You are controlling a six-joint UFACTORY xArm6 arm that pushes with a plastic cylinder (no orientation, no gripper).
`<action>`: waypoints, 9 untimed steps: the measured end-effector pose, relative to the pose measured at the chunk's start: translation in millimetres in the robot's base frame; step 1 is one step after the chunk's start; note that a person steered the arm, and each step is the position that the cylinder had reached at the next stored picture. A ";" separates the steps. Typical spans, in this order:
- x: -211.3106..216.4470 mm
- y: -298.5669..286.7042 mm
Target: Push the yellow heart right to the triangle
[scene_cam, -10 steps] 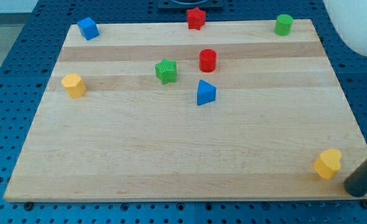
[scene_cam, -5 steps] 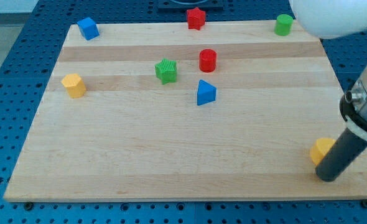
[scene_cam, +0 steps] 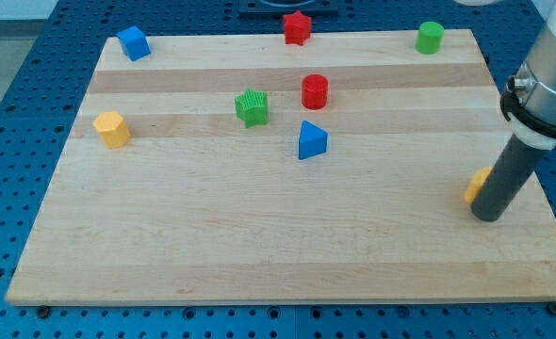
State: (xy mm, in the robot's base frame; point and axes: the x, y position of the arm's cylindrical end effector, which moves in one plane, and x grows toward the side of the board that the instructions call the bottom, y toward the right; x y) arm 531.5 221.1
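Note:
The yellow heart (scene_cam: pixel 476 185) lies near the board's right edge, mostly hidden behind my rod; only a sliver shows at the rod's left side. My tip (scene_cam: pixel 488 217) rests on the board touching the heart, just to its lower right. The blue triangle (scene_cam: pixel 311 140) sits near the board's middle, far to the left of the heart.
A red cylinder (scene_cam: pixel 315 91) and a green star-like block (scene_cam: pixel 252 106) sit above and left of the triangle. A yellow hexagonal block (scene_cam: pixel 112 129) is at the left, a blue block (scene_cam: pixel 133 42) at top left, a red star (scene_cam: pixel 297 27) at top middle, a green cylinder (scene_cam: pixel 430 37) at top right.
My rod came in from the view's lower right corner and moved up and left against the yellow heart. The heart has slid up and a little left. Other blocks have not moved.

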 end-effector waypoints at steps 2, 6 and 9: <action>-2.2 14.4; -39.5 6.1; -77.3 3.4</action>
State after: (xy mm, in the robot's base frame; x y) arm 454.2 224.5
